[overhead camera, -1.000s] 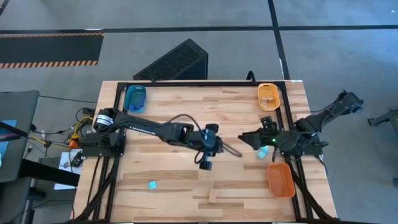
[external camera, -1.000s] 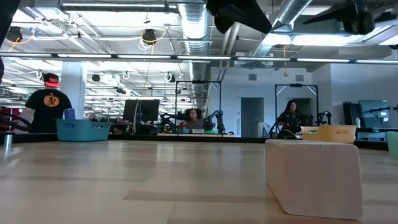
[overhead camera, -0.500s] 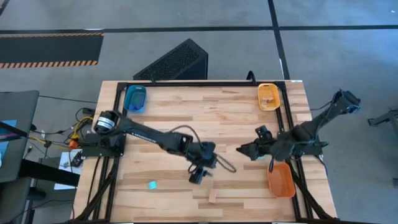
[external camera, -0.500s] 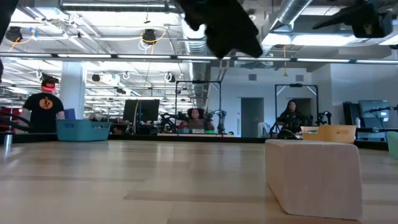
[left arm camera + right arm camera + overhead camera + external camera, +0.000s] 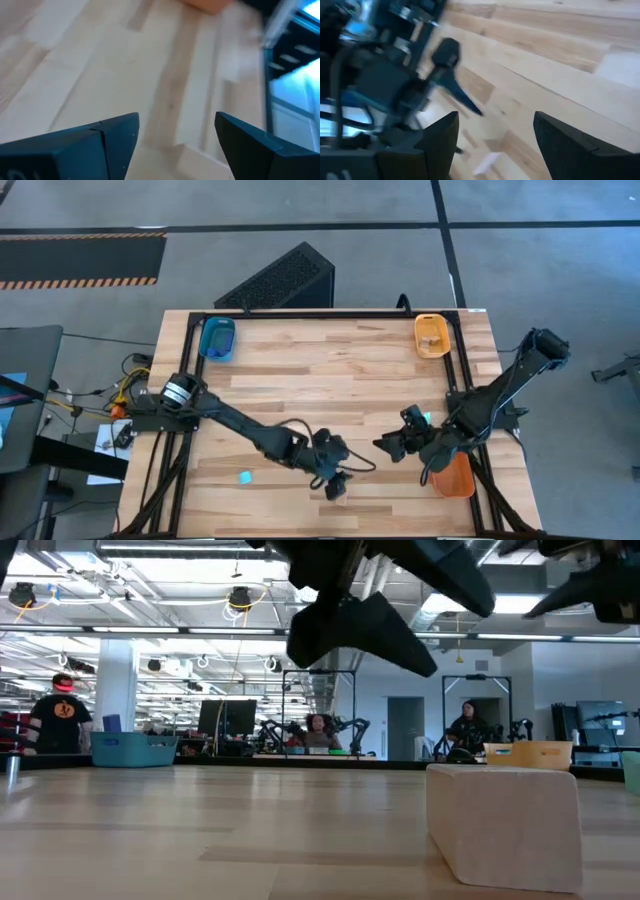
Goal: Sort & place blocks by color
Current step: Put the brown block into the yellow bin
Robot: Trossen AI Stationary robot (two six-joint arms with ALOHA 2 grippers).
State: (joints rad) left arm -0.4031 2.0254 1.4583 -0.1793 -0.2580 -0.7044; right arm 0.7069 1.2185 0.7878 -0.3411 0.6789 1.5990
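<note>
High view: lone cyan block on the counter, lower left in the picture, well apart from both arms. Second cyan block just beside the right arm, near the orange tray.

Low view: tan block standing upright on the wood, close to the camera.

Left wrist view: same tan block seen just below and between two dark fingers, not touched. Left tool spread wide, holding nothing; from above, left tool low over the counter's front middle.

Right wrist view: right tool also spread wide and empty, aimed toward the left arm. From above, right tool near the left one, apart from it.

Blue tray and yellow tray at the far corners.
</note>
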